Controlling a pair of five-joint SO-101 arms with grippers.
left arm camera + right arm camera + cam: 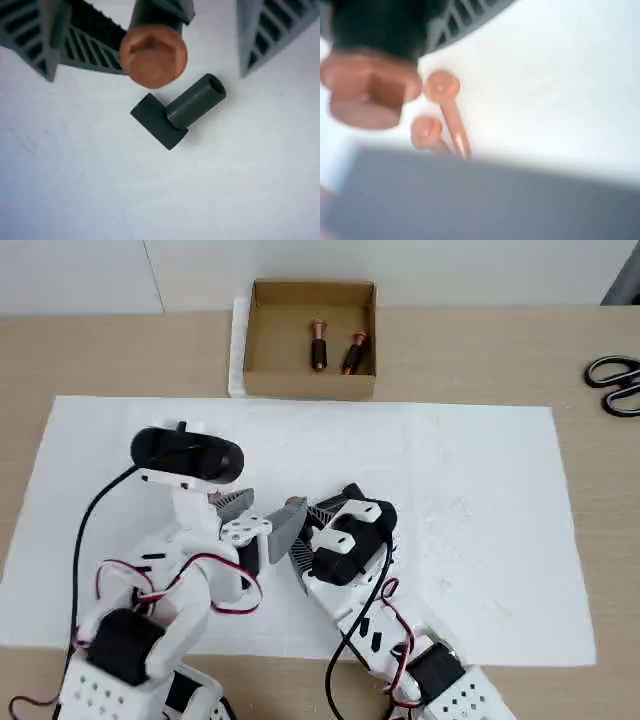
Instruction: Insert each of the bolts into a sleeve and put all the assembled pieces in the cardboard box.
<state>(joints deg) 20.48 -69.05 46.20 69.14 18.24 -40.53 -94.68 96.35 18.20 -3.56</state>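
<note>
A copper bolt (pixel 152 55) sits in a dark sleeve (pixel 375 25), and its hex head (pixel 367 90) faces both wrist cameras. My right gripper (pixel 305 530) is shut on this sleeve above the paper. My left gripper (pixel 147 74) is open, its grey fingers (pixel 30 35) standing wide on either side of the bolt head without touching it. Both grippers meet at the front middle of the sheet (pixel 290 515). Two loose dark sleeves lie touching each other on the paper below. Two loose bolts (pixel 445 100) (pixel 426 134) lie side by side.
The cardboard box (pixel 262 340) stands at the back centre and holds two assembled pieces (pixel 318 345) (pixel 355 352). A white paper sheet (pixel 480 520) covers the work area. Scissors (pixel 615 383) lie at the far right edge of the table.
</note>
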